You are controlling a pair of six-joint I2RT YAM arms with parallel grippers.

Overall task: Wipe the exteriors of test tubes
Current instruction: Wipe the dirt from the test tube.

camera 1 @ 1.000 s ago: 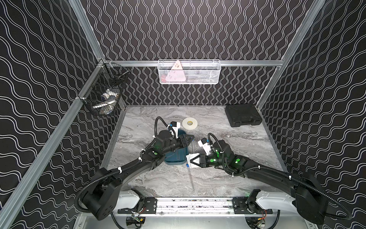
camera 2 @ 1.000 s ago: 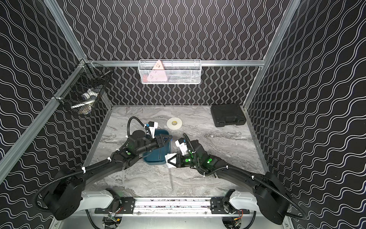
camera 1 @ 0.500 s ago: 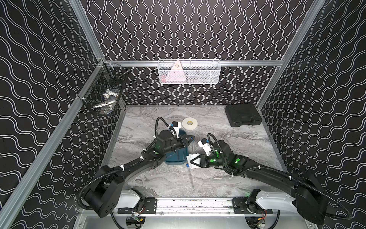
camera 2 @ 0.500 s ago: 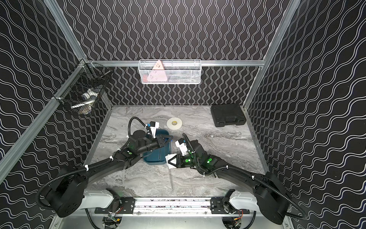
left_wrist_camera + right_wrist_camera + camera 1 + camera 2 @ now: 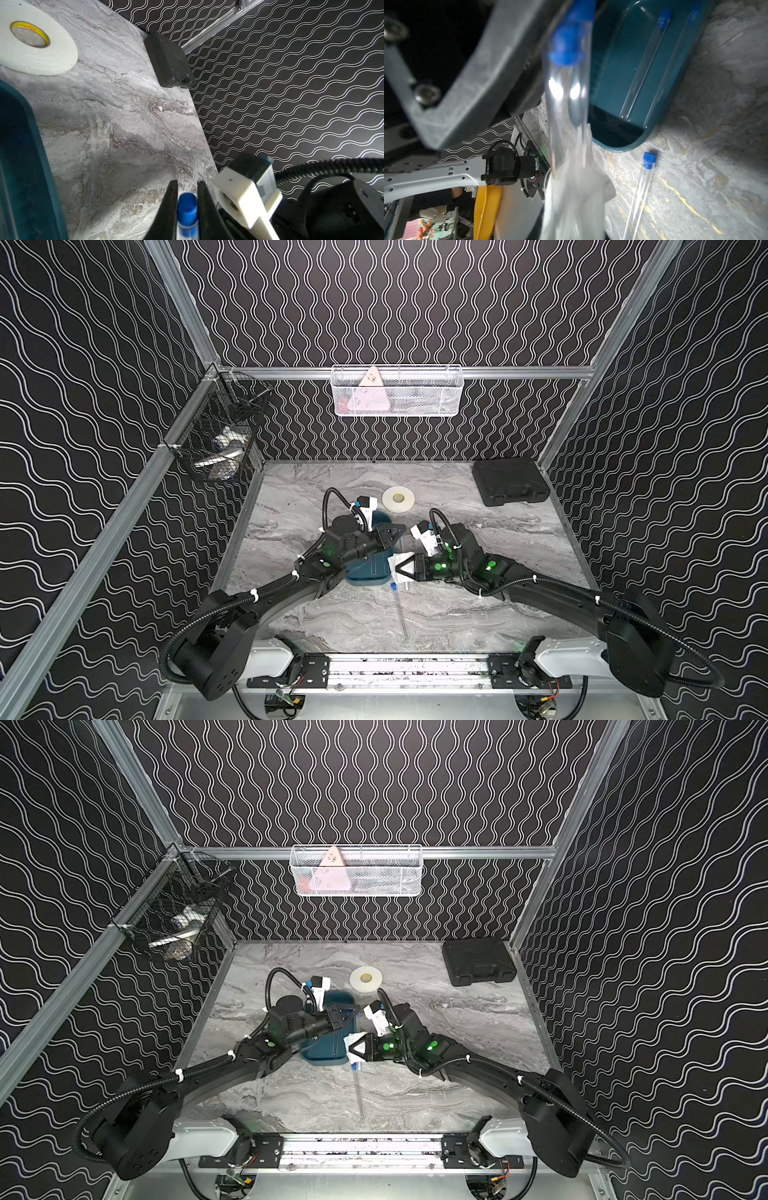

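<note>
Left gripper [image 5: 187,182]: clamped narrow on clear blue-capped test tube [image 5: 187,205], aloft beside teal plastic tray [image 5: 612,83]. Right gripper [image 5: 400,569]: pinching crumpled white tissue [image 5: 581,197] at tube. Seemingly wiping; next, steady slide along tube

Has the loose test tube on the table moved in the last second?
No. The loose test tube lies where it did, cap beside the front edge of the teal tray.

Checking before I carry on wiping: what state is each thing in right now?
left gripper: shut on held test tube, near its cap.
right gripper: shut on tissue.
table test tube: lying flat, capped.
tray test tubes: two, lying in teal tray, capped.
black case: closed.
tape roll: lying flat.
</note>
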